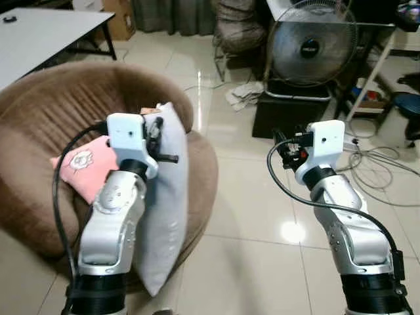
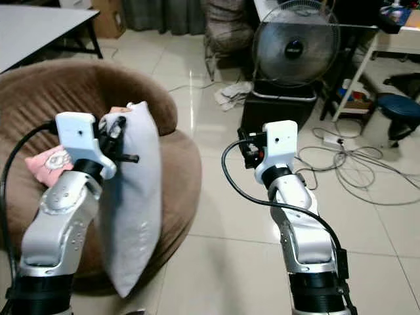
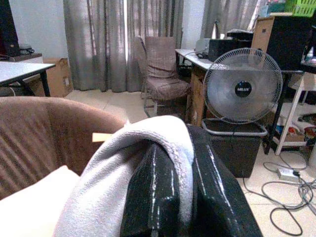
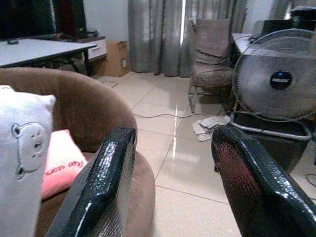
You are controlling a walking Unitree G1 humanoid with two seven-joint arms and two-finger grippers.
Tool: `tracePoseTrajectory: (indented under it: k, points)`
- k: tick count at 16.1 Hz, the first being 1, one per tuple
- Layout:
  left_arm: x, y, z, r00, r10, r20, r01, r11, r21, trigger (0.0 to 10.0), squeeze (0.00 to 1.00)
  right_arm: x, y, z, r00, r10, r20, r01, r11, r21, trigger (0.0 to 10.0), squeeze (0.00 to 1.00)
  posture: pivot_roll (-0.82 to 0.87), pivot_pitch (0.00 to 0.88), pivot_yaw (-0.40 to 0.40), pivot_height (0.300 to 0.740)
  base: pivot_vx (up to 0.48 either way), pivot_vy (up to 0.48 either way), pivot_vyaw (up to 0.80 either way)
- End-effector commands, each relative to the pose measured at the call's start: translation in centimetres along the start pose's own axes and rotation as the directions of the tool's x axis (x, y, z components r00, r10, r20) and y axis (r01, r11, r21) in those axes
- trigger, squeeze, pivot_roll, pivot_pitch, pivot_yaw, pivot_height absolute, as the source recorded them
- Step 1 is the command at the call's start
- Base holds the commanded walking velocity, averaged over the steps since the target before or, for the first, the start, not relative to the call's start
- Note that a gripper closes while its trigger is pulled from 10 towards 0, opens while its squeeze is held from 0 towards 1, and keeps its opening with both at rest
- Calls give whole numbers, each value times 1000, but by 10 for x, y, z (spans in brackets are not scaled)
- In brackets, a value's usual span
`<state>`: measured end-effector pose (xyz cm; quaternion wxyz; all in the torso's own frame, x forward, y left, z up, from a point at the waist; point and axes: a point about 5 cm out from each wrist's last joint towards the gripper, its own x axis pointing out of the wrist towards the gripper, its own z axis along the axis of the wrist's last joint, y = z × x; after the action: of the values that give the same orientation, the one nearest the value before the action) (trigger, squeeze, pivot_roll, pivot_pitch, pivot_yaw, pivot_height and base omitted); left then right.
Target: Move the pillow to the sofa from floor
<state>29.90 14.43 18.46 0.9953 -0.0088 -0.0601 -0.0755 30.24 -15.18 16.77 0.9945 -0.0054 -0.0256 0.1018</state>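
left gripper (image 1: 156,134): sitting left of centre in the left eye view, its black fingers (image 3: 163,197) pinching the top edge of the grey pillow; in the left wrist view a fold of grey fabric is running between the two fingers.
grey pillow (image 1: 167,210): hanging upright from the left gripper, left of centre in the frame, its lower corner reaching down toward the bottom edge; it is hanging clear of the front rim of the sofa; a small bear face is showing on it in the right wrist view (image 4: 24,143).
sofa (image 1: 46,105): a round brown seat filling the left half of the left eye view.
pink cushion (image 1: 82,167): lying on the sofa seat, just beside the left arm, at middle left.
right gripper (image 4: 173,182): being held up right of centre in the head views, over bare tile, well apart from the pillow; its fingers are standing wide apart with nothing between them.
floor (image 1: 243,210): glossy pale tiles, taking up the centre and lower right.
fan (image 1: 314,46): standing at upper right, on a black box.
cables (image 1: 384,167): lying looped on the tiles at middle right.
white table (image 1: 39,33): showing in the upper left corner.
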Motion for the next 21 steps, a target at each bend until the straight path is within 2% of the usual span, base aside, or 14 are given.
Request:
tracePoseTrajectory:
  k: [1, 21]
  points:
    - [2, 0, 12, 998, 4, 62, -6, 1000, 24, 10000, 0, 2, 2, -1, 1000, 5, -8, -5, 1000, -6, 10000, 0, 18, 0, 27, 740, 0, 0, 800]
    - [1, -4, 4, 999, -4, 46, 1, 998, 63, 10000, 0, 1, 2, -7, 999, 15, -29, -15, 1000, -6, 10000, 0, 20, 0, 24, 740, 0, -380, 800]
